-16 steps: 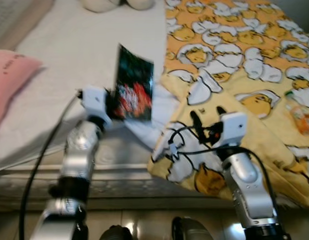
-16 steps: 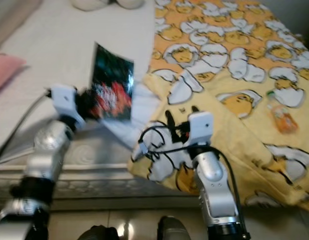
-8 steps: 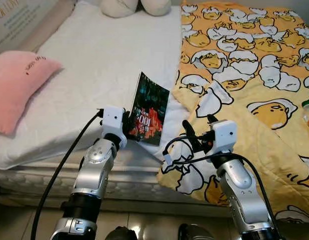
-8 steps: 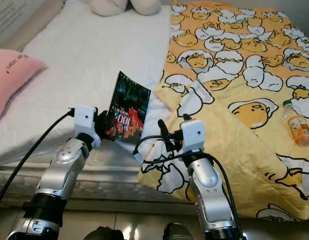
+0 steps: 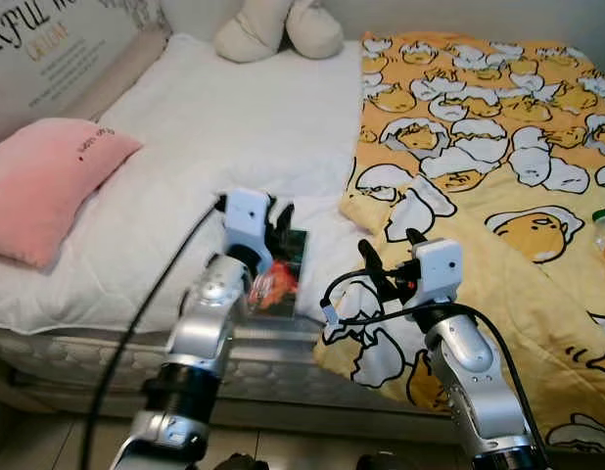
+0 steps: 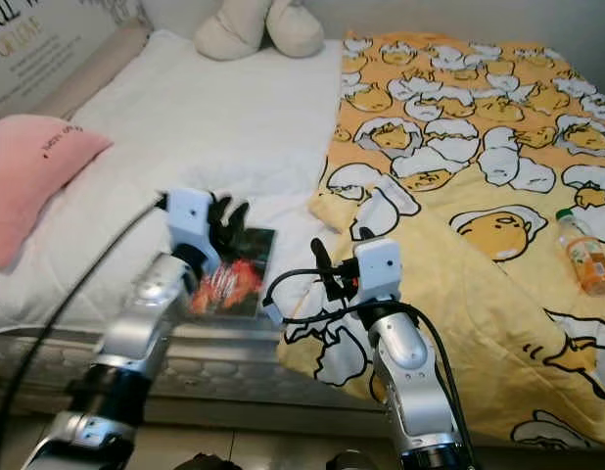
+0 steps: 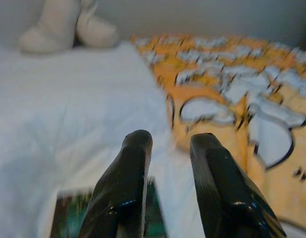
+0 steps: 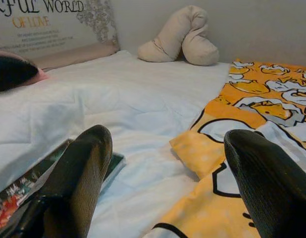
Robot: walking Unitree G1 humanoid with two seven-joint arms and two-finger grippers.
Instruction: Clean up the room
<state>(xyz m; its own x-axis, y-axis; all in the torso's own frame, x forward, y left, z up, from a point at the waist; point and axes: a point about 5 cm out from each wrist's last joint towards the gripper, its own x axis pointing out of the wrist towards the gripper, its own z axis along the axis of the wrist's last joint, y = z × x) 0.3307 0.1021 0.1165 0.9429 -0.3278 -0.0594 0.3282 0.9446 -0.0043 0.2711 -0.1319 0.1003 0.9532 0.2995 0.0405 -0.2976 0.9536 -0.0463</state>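
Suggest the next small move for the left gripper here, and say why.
Probably lift the left gripper straight up and back from the book. The book lies flat on the white sheet near the bed's edge, and the left wrist view shows the fingers apart with nothing between them, so it looks released. The right gripper hovers open over the yellow egg-print blanket.

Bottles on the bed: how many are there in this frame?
1. A bottle of orange drink lies on the yellow blanket, near the bed's right edge, far from the book on the white sheet. Blanket folds could hide others.
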